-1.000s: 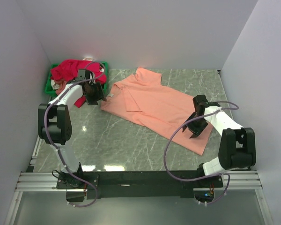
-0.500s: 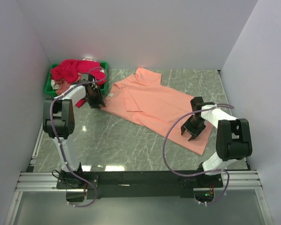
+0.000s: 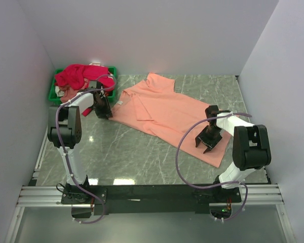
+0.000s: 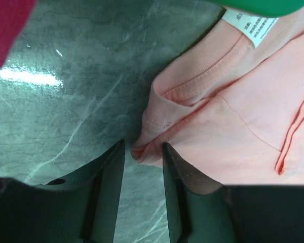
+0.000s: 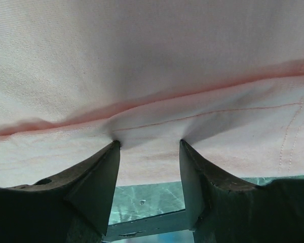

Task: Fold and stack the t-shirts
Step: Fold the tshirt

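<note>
Shirt: salmon shirt point(image 3: 167, 114) lies spread on bench point(image 3: 121, 154), unfolded.
Left claw point(image 4: 142, 149): has closed in, released, straddling shoulder corner.
Right claw point(image 5: 148, 146): has dropped onto hem, released.
Implication: grasps appear imminent; fold not begun.

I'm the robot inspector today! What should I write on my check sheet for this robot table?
Surface: grey marbled table, with bright glare patches near the front.
Job's things: salmon t-shirt spread slantwise on the table; crimson t-shirts heaped in the bin.
Clutter: green bin in the far left corner.
Claws: left claw open, fingers either side of a fold at the salmon shirt's edge; right claw open, tips pressed on the shirt's near edge.
Cables: purple cables; the right arm's hangs in a wide loop, the left arm's hugs its arm.
Surroundings: white walls on three sides; metal rail in front.
</note>
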